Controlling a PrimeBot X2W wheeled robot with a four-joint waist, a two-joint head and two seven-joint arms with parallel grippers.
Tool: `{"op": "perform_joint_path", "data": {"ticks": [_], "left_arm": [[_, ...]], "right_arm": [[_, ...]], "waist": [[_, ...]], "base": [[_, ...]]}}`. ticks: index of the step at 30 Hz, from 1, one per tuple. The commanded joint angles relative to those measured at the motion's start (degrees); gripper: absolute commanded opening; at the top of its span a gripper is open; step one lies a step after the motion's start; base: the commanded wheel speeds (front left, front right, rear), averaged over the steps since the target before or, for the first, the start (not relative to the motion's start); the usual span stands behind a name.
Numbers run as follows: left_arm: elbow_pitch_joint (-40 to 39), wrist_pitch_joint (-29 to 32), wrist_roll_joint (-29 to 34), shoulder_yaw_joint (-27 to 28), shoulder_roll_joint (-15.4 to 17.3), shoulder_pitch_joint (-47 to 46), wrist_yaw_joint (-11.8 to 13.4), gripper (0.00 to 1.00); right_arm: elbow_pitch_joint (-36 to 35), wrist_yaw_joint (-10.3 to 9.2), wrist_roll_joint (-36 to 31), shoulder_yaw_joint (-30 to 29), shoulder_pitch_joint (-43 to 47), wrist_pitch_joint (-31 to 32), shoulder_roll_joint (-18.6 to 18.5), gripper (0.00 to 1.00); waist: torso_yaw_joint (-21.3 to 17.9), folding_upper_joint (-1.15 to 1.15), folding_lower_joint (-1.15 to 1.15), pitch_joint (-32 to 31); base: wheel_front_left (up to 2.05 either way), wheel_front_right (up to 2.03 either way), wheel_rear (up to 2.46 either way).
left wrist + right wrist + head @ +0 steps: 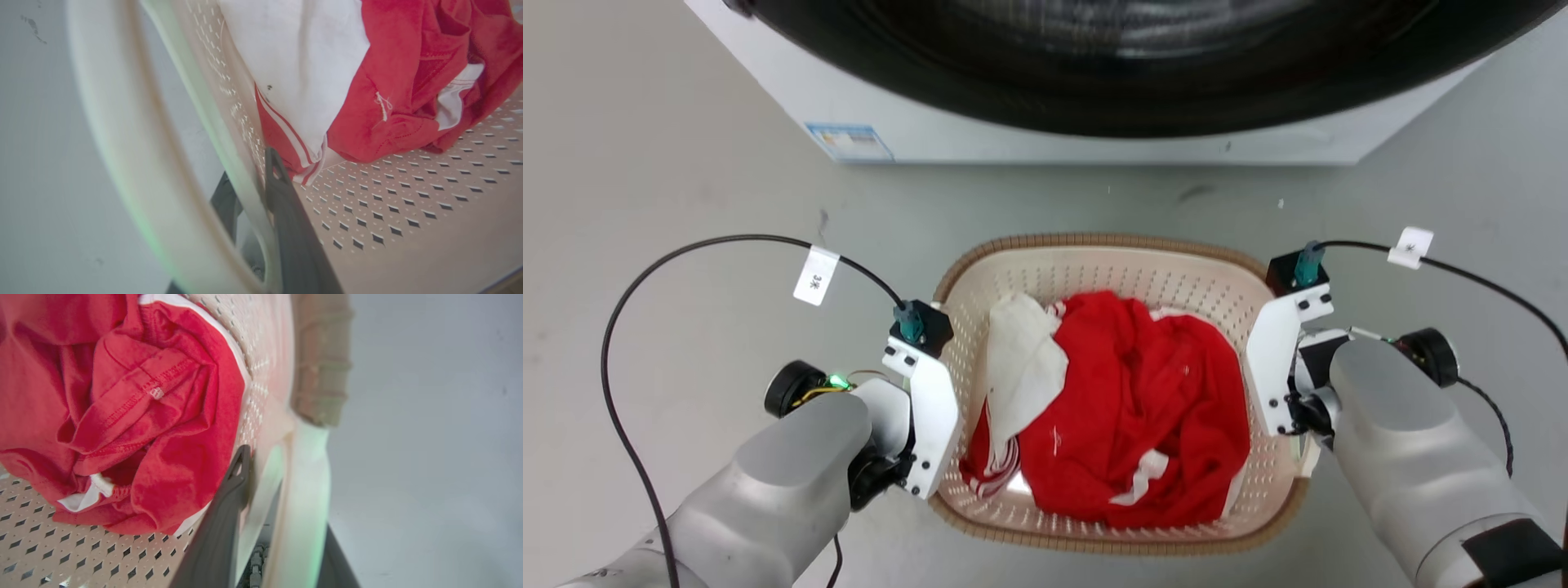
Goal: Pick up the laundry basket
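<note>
We have the cream perforated plastic laundry basket [1094, 242] between both arms (equally near); left end effector [250, 176] and right end effector [264, 473] pinch opposite walls.

Bright even light, faint shadows, laundry basket [118, 163] handle blurred nearby

A laundry corner, bare as a lab. A washing machine [980, 135] stands on plain grey floor [645, 163]. A laundry basket [1111, 247] of clothes [1143, 392] sits between the fingers [286, 212].
</note>
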Motion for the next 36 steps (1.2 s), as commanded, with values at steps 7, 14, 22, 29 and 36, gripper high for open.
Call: {"op": "perform_joint_path", "data": {"ticks": [7, 14, 22, 29, 36], "left_arm": [[-6.5, 6.5, -4.2, -2.8, 3.6, 3.7, -0.7, 0.0], [-9.7, 11.2, -5.6, -3.0, 4.7, 7.3, -0.7, 0.0], [-13.2, 16.4, -7.1, -3.0, 6.1, 10.2, -0.7, 0.0], [-15.0, 19.1, -8.0, -3.1, 7.1, 11.1, -0.8, 0.0], [-15.7, 22.9, -8.6, -3.2, 6.7, 12.4, -0.8, 0.0]], "right_arm": [[-2.2, 0.24, 7.3, 8.3, 6.4, 9.4, -0.2, 0.0], [-4.1, 0.39, 12.4, 13.5, 9.0, 15.2, 0.0, 0.0], [-4.8, 0.4, 17.1, 16.4, 10.1, 19.9, 0.0, 0.0], [-5.3, 0.42, 20.2, 18.2, 9.8, 22.5, 0.0, 0.0], [-6.0, 0.43, 22.1, 19.9, 9.3, 23.7, 0.1, 0.0]], "waist": [[-0.6, 0.0, 0.0, -17.4], [-1.3, 0.0, 0.0, -24.6], [-1.9, 0.0, 0.0, -29.7], [-2.1, 0.0, 0.0, -32.4], [-1.7, 0.0, 0.0, -34.0]], "base": [[0.0, 0.0, 0.0], [0.0, 0.0, 0.0], [0.0, 0.0, 0.0], [0.0, 0.0, 0.0], [0.0, 0.0, 0.0]]}}
